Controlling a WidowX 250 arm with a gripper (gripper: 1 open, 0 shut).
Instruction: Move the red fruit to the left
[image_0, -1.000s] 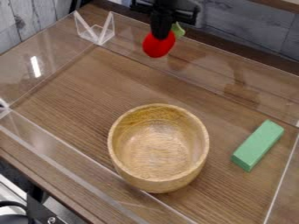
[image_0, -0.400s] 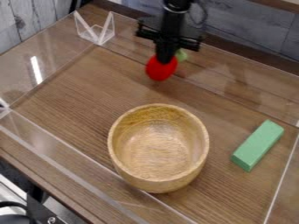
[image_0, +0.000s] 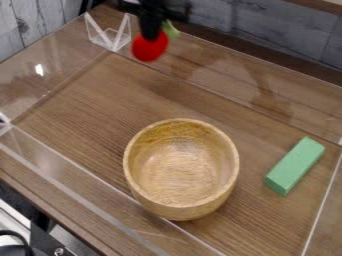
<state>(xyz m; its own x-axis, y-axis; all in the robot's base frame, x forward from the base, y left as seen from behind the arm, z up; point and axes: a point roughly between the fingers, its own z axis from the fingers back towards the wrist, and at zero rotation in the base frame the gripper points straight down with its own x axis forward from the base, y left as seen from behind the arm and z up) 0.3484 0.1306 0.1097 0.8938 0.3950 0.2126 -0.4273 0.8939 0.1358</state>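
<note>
Gripper (image_0: 156, 28) clamped on red fruit (image_0: 147, 47) at leafy top. Fruit hangs above bench (image_0: 80, 110), 11 o'clock from wooden bowl (image_0: 182, 168). Likely light, rigid, smooth; top pinch could slip or swing.

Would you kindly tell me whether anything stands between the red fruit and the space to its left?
The gripper is shut on the red fruit. Close on its left stands a small clear plastic piece by the back edge, which could block a low move that way. The wooden bowl lies nearer the camera, off that path.
</note>
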